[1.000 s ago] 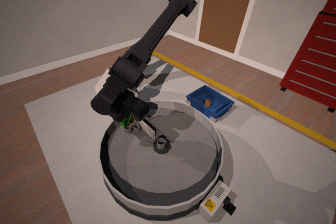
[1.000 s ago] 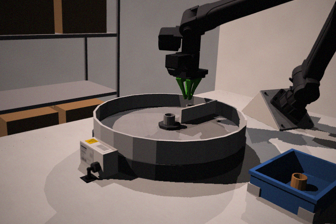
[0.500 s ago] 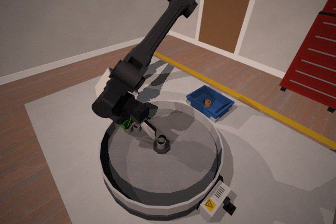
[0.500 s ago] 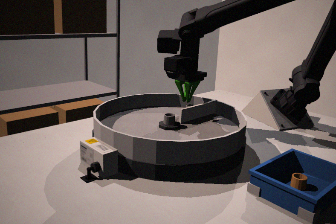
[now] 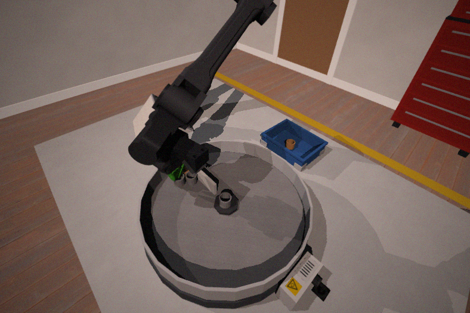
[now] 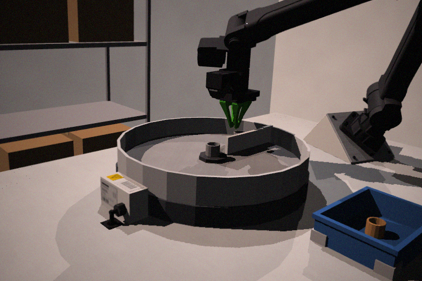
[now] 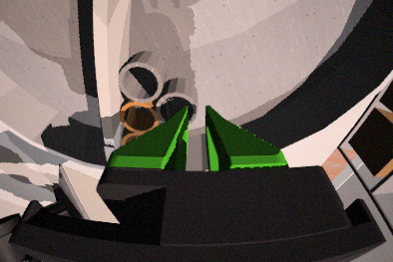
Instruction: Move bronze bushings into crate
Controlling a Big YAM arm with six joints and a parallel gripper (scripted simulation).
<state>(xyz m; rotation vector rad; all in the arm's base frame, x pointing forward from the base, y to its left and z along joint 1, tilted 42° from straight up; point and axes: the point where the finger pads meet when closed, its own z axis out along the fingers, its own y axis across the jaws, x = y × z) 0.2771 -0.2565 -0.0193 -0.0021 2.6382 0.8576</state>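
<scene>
My gripper (image 6: pixel 233 126) (image 7: pixel 196 113) is shut with a narrow gap and nothing in it, fingers down above the far part of the turntable (image 5: pixel 228 244) (image 6: pixel 218 190). In the wrist view, just left of the fingertips, a bronze bushing (image 7: pixel 141 104) stands against the divider with a second bronze bushing (image 7: pixel 131 138) partly hidden behind a finger. A grey bushing (image 7: pixel 150 59) (image 5: pixel 191 180) and another grey bushing (image 7: pixel 177 86) (image 5: pixel 179 182) touch or nearly touch the group. One bronze bushing (image 5: pixel 290 144) (image 6: pixel 375 228) stands in the blue crate (image 5: pixel 279 151) (image 6: pixel 354 244).
A straight upright divider (image 5: pixel 208 180) (image 6: pixel 249 139) (image 7: pixel 102 42) runs from near the hub to the turntable's wall, beside the bushings. A grey sleeve (image 5: pixel 225 202) (image 6: pixel 212 150) stands on the central hub. A white labelled box (image 5: pixel 302 277) (image 6: pixel 136 204) sits against the turntable's outside.
</scene>
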